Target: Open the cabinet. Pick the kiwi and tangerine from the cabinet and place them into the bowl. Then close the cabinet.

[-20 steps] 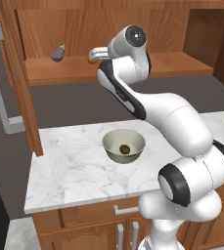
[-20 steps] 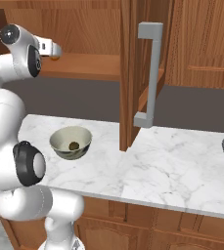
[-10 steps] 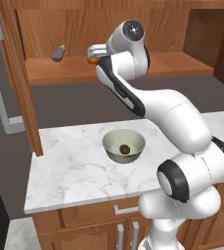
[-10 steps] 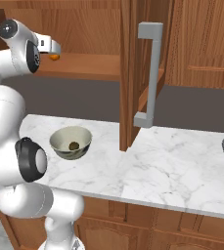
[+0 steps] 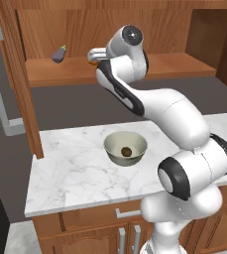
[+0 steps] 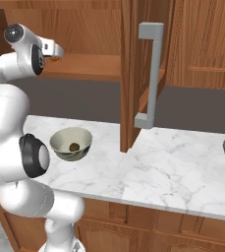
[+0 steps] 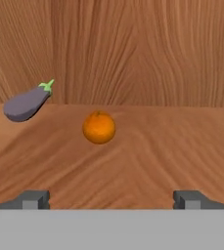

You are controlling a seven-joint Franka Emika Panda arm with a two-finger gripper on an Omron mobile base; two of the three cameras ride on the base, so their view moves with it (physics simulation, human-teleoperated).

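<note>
The cabinet [image 5: 135, 34] stands open, its doors swung out to both sides. On its wooden shelf [image 7: 147, 146] lies the round orange tangerine [image 7: 99, 127], straight ahead of my gripper [image 7: 111, 199] and a short way beyond the fingertips [image 7: 33, 198]. The gripper is open with nothing between its jaws. From the left base view the hand [image 5: 96, 53] reaches into the cabinet, with a sliver of the tangerine [image 5: 91, 62] showing under it. The kiwi [image 5: 126, 150] rests inside the grey-beige bowl [image 5: 112, 144] on the marble counter; the bowl [image 6: 65, 138] and kiwi [image 6: 74, 146] also appear in the right base view.
A purple eggplant [image 7: 25, 104] with a green stem lies on the shelf left of the tangerine, also seen as the eggplant [image 5: 59, 54] in the left base view. The open right door [image 6: 133, 74] with its grey bar handle [image 6: 150, 74] juts over the counter [image 6: 173, 167].
The hand has moved further into the cabinet toward the shelf and tangerine. The jaws stayed open. Bowl, kiwi and eggplant have not moved.
</note>
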